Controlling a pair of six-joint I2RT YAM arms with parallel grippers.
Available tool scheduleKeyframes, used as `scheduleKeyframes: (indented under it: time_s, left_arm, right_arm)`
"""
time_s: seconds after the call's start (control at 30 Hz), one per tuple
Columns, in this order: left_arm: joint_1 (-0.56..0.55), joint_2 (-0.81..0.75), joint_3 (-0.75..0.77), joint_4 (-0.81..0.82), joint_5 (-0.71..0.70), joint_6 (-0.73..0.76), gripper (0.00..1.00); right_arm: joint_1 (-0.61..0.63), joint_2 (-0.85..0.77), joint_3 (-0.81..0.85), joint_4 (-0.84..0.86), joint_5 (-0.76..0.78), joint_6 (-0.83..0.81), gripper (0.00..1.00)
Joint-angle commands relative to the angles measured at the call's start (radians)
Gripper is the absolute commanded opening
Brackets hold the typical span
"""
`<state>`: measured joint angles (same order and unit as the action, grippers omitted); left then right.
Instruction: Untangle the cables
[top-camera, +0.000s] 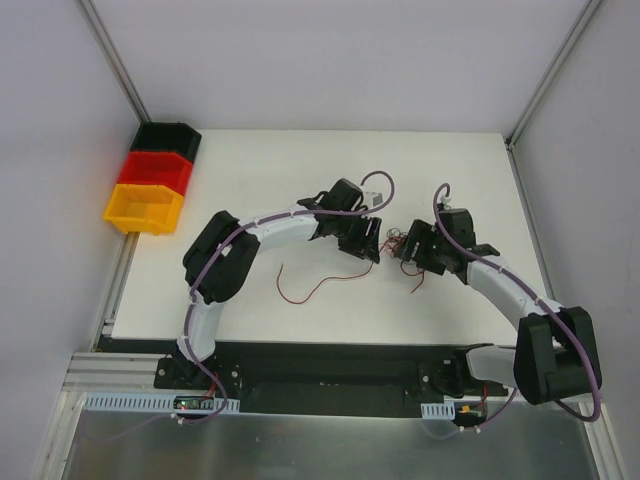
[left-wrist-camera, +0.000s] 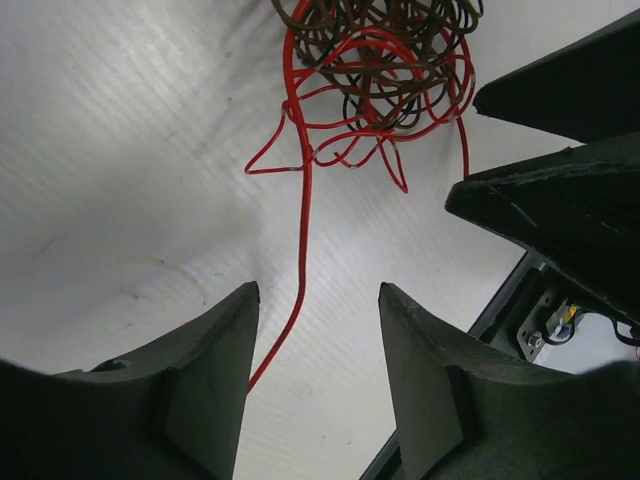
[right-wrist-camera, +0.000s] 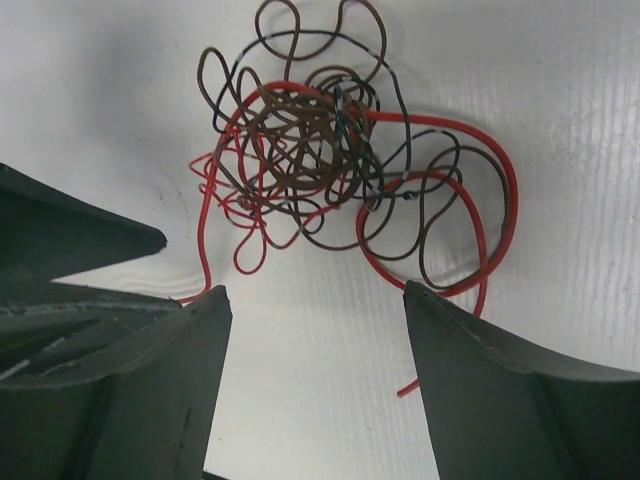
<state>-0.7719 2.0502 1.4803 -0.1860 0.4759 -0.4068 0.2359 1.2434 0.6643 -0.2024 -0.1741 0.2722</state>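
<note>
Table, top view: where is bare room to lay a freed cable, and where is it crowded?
Free: the far strip of table right of the bins; the near-left corner beside the left arm. Crowded: the centre, at the tangle and loose red wire.

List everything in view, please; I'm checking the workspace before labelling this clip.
cables: one tangle, brown, black and red, on the table between the two grippers
red strand: one, red, trailing from the tangle, passing between the left gripper's fingers
bins: three, black, red, yellow, in a row at the table's far left corner
table: one, white
left arm, right arm: two, white and black
left gripper, right gripper: two, black, both open, facing the tangle
</note>
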Motion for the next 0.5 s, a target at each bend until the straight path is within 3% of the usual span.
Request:
scheduleKeyframes:
  time_s: [0.0, 0.1, 0.27, 0.47]
  left_arm:
    - [-0.013, -0.004, -0.017, 0.123, 0.070, -0.056, 0.52]
    - [-0.015, 0.020, -0.017, 0.131, 0.064, -0.072, 0.54]
    - [-0.023, 0.076, 0.006, 0.131, 0.063, -0.116, 0.41]
    - [-0.035, 0.125, 0.026, 0.137, 0.047, -0.122, 0.33]
  right_arm:
    - [-0.001, 0.051, 0.024, 0.081, -0.008, -0.014, 0.72]
    - [0.000, 0.106, 0.061, 0.096, 0.001, -0.033, 0.72]
    - [-0.001, 0.157, 0.078, 0.152, -0.025, 0.004, 0.68]
    - [0.000, 0.139, 0.040, 0.198, -0.022, 0.064, 0.66]
